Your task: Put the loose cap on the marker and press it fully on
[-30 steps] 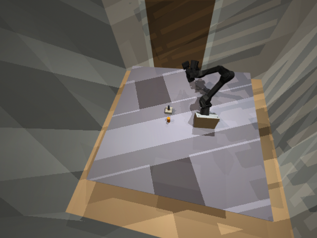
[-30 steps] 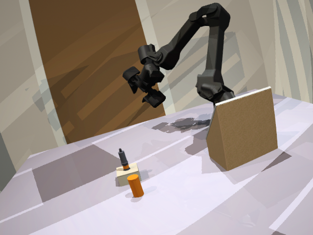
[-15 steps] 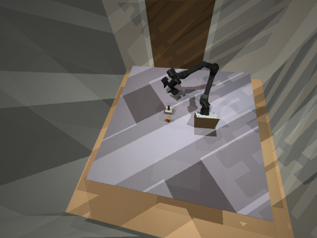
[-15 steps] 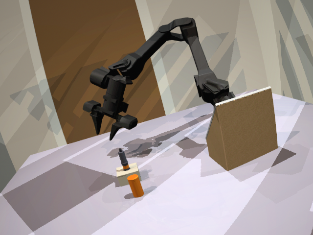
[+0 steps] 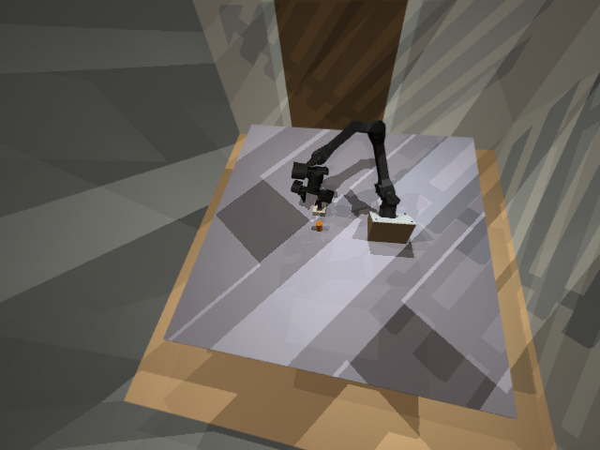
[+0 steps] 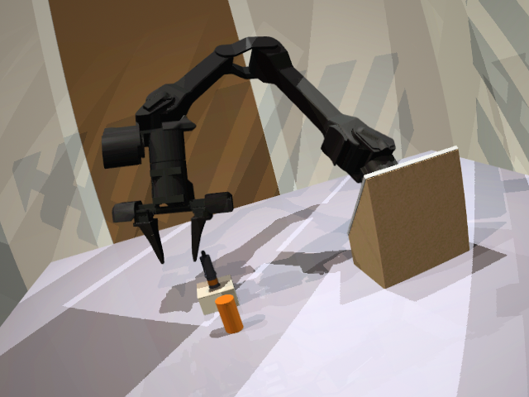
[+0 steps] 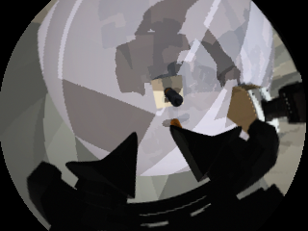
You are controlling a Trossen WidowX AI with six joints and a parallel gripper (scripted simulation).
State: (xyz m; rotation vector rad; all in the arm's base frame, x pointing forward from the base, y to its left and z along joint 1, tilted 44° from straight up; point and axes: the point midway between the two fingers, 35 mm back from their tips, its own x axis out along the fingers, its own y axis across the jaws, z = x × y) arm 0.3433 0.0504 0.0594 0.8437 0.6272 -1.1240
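Note:
A dark marker (image 6: 208,269) (image 7: 174,96) stands upright in a small cream holder block (image 5: 319,209) (image 6: 206,302) (image 7: 160,92) on the table. An orange cap (image 5: 319,226) (image 6: 229,313) (image 7: 176,123) stands upright on the table just in front of the block, apart from it. My gripper (image 5: 312,199) (image 6: 178,260) (image 7: 153,131) points down, partly open and empty. It hovers just behind and to the left of the marker, with its fingertips about level with the marker's tip. In the wrist view the right finger hides most of the cap.
The arm's base sits on a brown box (image 5: 390,230) (image 6: 410,222) (image 7: 241,108) to the right of the marker. A grey mat (image 5: 338,300) covers the wooden table (image 5: 193,387). A brown panel (image 6: 140,64) stands behind the table.

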